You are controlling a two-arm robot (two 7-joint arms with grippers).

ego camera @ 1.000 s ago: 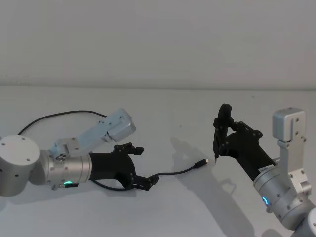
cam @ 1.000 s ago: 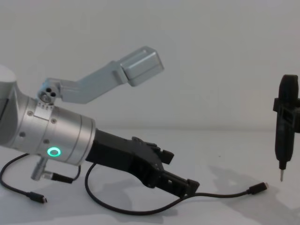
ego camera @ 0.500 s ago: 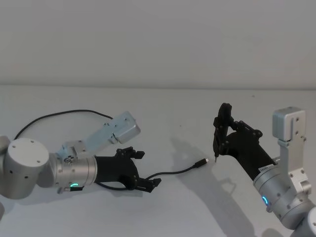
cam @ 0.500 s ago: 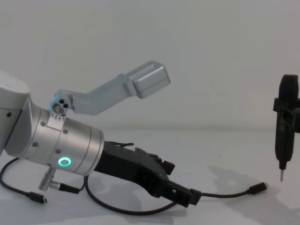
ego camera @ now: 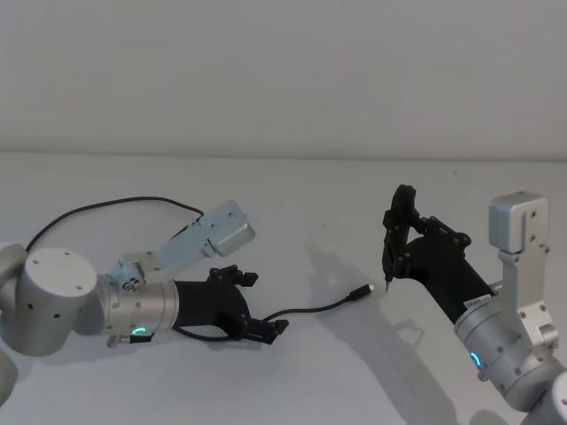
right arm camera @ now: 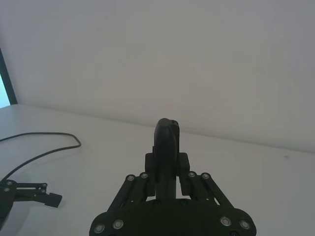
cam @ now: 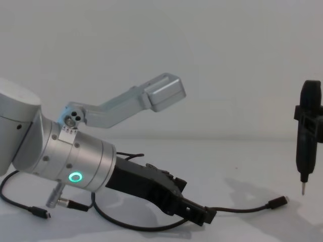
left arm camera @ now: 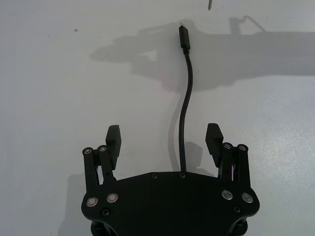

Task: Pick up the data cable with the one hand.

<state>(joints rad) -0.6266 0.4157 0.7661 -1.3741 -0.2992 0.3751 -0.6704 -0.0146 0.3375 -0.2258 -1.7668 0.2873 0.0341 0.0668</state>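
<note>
Our left gripper [ego camera: 263, 303] lies low over the table [ego camera: 292, 204] at the near left, pointing right. Its fingers [left arm camera: 113, 139] are spread wide. The cable [ego camera: 319, 308] runs straight through the gap between them and passes under the palm. In the left wrist view it sits nearer the right pad than the left and touches neither. From the chest view, the lower finger [cam: 201, 216] is down close to the table beside the cable, but we cannot tell whether it rests on the surface.

The cable lies flat on the table and curves right and slightly far from the gripper. It ends in a small plug [ego camera: 361, 291] with a short metal tip, near the middle of the table. Behind the gripper it loops back under the arm.

Our right gripper [ego camera: 400, 250] is raised at the right, pressed onto a slim black tool [ego camera: 394, 232] held upright. The tool's thin metal tip hangs just above the table, near the plug but apart from it.

A further stretch of black cord [ego camera: 97, 205] arcs across the far left. We cannot tell whether it joins the cable.
</note>
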